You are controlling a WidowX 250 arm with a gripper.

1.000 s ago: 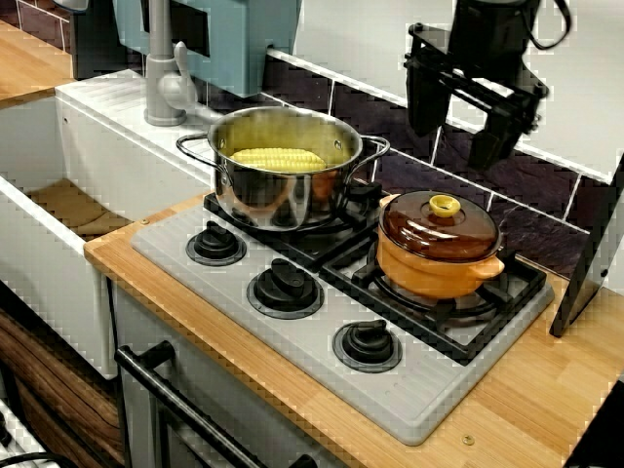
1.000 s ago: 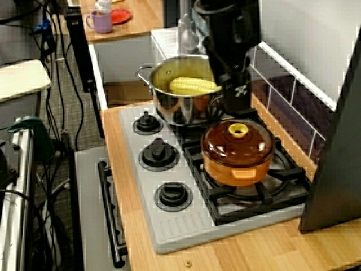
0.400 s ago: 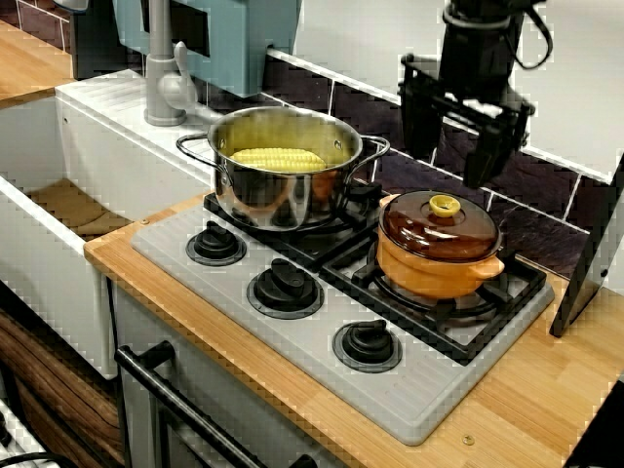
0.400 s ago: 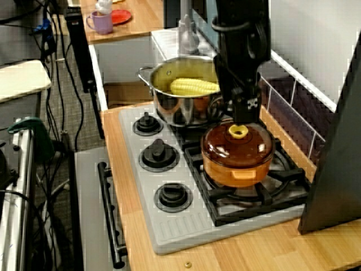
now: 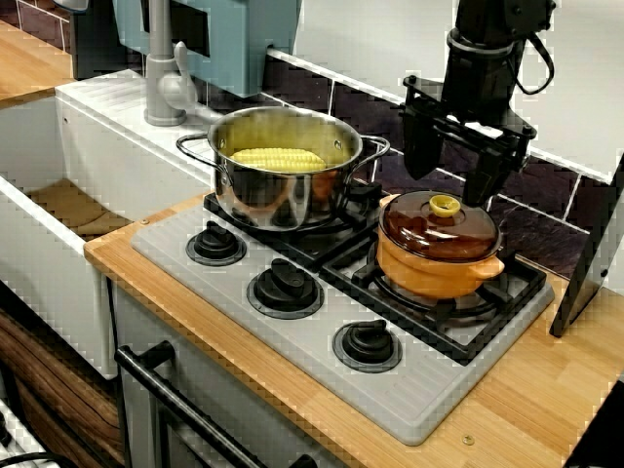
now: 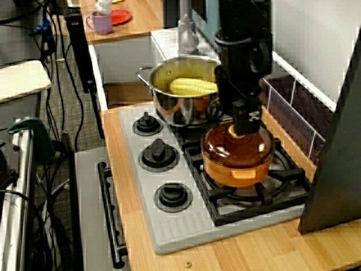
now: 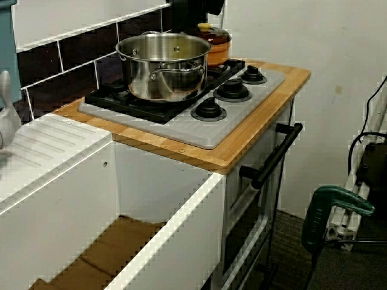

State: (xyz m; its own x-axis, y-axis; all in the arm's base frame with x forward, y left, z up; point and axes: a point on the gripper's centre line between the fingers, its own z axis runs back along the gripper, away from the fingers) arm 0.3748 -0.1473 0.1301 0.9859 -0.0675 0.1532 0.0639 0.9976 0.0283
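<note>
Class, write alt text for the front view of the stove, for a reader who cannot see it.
A black robot gripper, jaws open, hangs close above the yellow knob on the brown lid of an orange pot. Beside it on the grey hob a steel pot holds a corn cob; three black dials sit in front.

Gripper (image 5: 449, 185): black, two fingers, hanging straight down from an upright black arm (image 5: 485, 54). Fingers (image 5: 420, 146) spread wide, clear gap between them, tips level, nothing held between them.
</note>
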